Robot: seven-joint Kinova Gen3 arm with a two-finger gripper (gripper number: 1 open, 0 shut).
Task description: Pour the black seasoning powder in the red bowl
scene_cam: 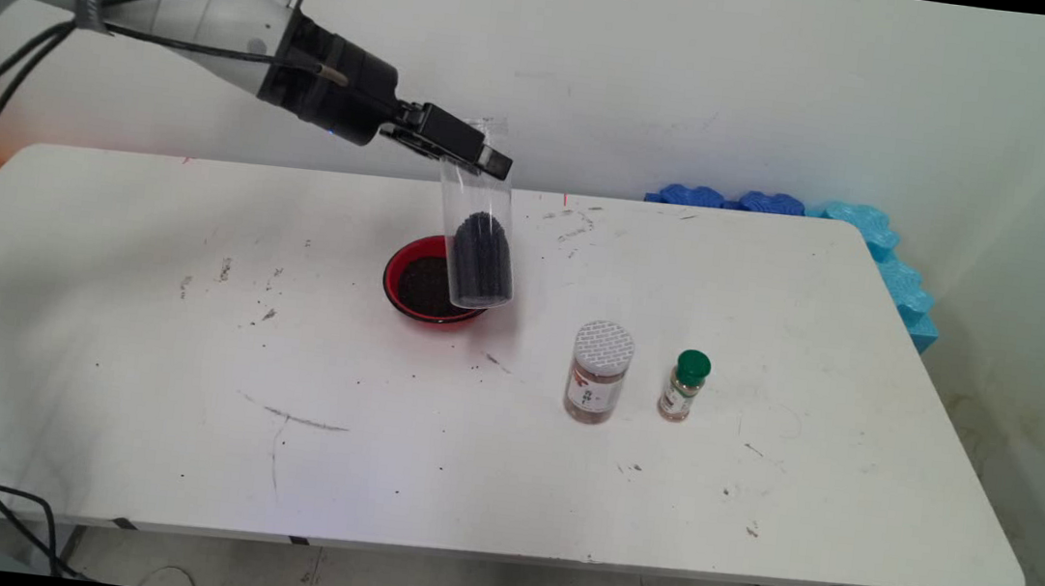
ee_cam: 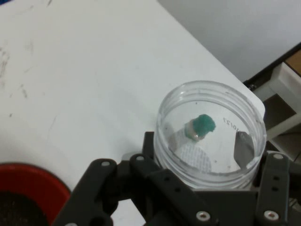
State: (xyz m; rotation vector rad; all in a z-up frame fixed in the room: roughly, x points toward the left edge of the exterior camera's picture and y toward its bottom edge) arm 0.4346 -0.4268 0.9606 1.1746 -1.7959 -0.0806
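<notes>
White table [scene_cam: 136, 369]: top scuffed, with dark specks and a few thin scratch lines across it. Blue foam pieces [scene_cam: 877, 248] sit against the wall at the far right corner.

Arm [scene_cam: 193, 11]: enters from the upper left, black cables hanging along it. Gripper [scene_cam: 474, 157] is held above the table, over the far middle of the top.

Clear plastic jar [scene_cam: 478, 240]: jaws pinch it near its open rim. It hangs off the table, roughly upright with a slight tilt, bottom end lowest, a mass of dark grains lying in its lower half. In the main view its lower end overlaps the right rim of the red bowl; whether it touches the bowl, cannot tell. In the hand view the jar's round mouth [ee_cam: 211, 134] sits between the fingers [ee_cam: 275, 197], and the table items show through its clear wall.

Red bowl [scene_cam: 431, 283]: stands on the table at centre, holds dark grains. In the hand view its rim [ee_cam: 33, 176] shows at lower left.

Spice jar with white perforated lid [scene_cam: 599, 372]: upright, right of and nearer than the bowl, well apart from it.

Small bottle with green cap [scene_cam: 686, 385]: upright, near the right side of the spice jar, not touching.
</notes>
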